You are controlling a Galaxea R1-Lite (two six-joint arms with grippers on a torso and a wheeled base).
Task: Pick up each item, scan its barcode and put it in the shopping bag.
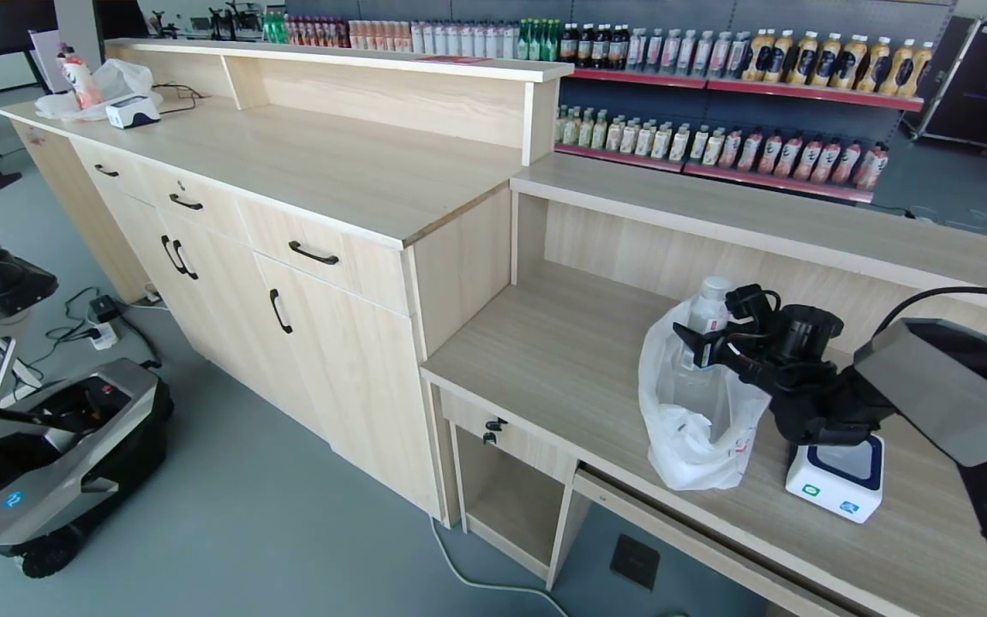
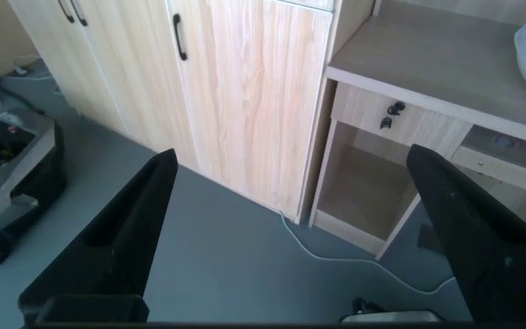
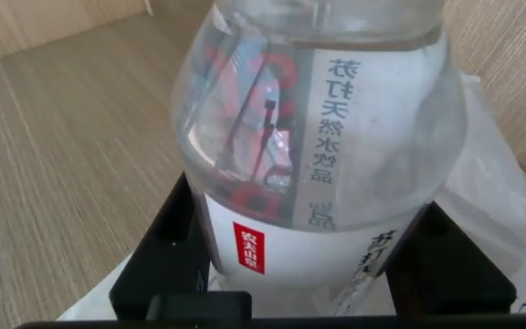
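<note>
Right wrist view, jaws gripping clear rounded bottle, crinkled white bag

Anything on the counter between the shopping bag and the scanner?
No. Head view shows only a narrow bare strip of counter between shopping bag and scanner.

Your right gripper has its fingers clamped on the clear bottle. Cap sits above the fingers, body runs below them into the mouth of the white shopping bag. Scanner stands on the counter to the right of the fingers, under the wrist, just beside the bag.
</note>
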